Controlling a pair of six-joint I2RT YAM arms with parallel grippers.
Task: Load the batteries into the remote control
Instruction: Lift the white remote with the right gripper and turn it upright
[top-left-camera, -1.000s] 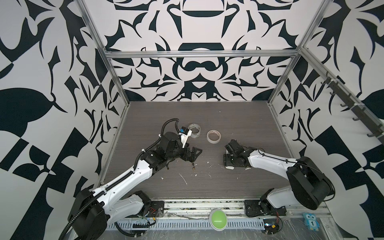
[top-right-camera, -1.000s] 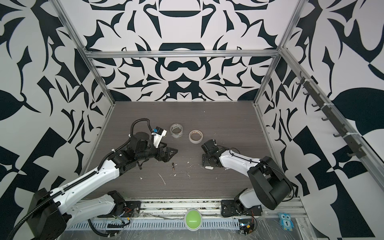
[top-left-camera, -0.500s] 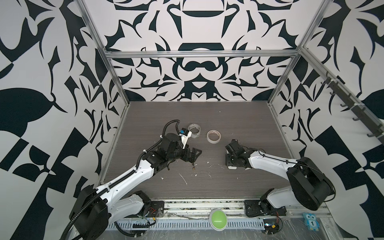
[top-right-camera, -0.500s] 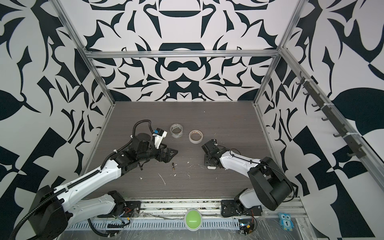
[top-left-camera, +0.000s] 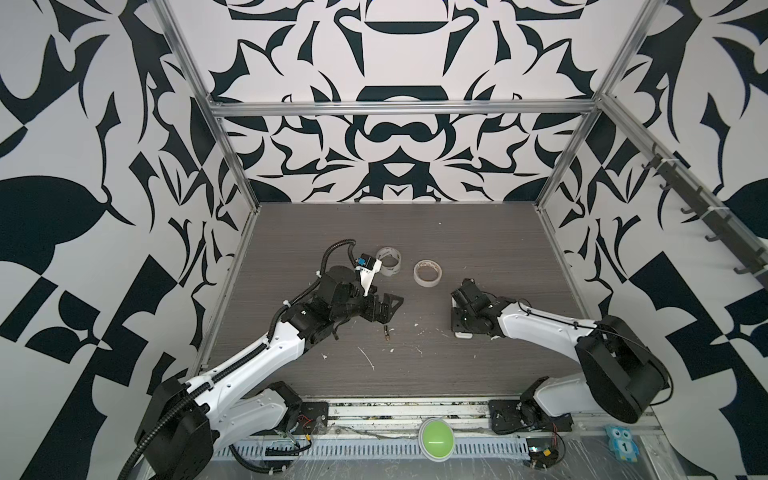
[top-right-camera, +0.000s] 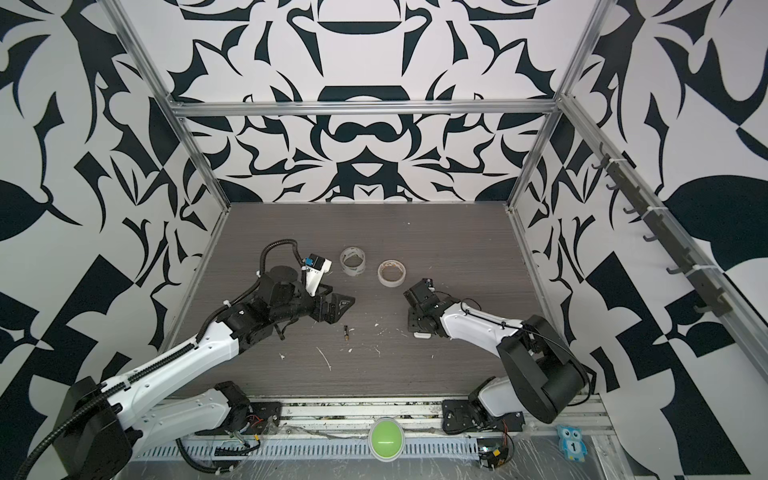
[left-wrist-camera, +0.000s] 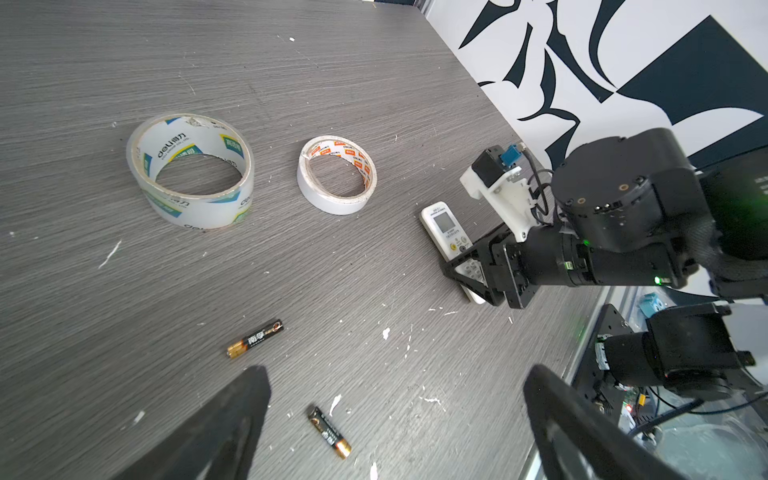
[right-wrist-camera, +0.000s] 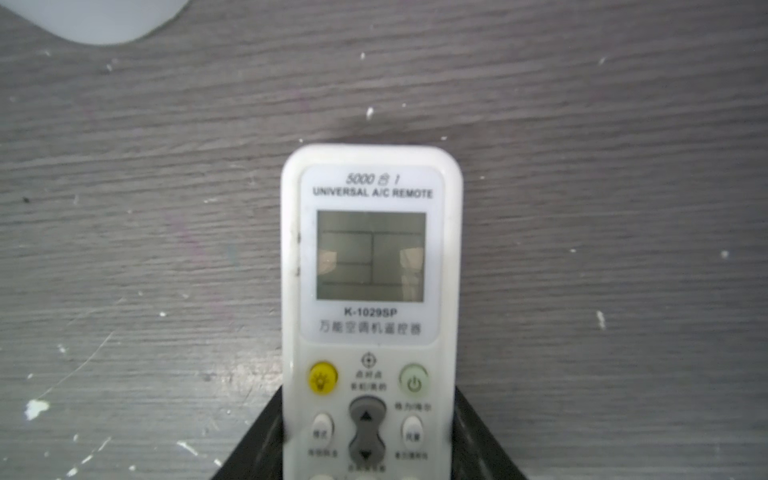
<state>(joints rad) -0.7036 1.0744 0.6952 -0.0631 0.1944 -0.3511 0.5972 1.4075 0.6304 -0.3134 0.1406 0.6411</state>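
Partly, the right end effector (right-wrist-camera: 370, 415) clasps and covers the remote control (right-wrist-camera: 370, 257).

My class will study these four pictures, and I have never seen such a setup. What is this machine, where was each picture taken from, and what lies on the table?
These are two robot arms at a grey table, each ending in a two-fingered hand. Two pictures look down from overhead; two come from cameras on the arms' wrists. On the table lie two tape rolls, two batteries and a white remote control, face up. The left hand is open and empty above the batteries. The right hand is closed on the remote's sides.
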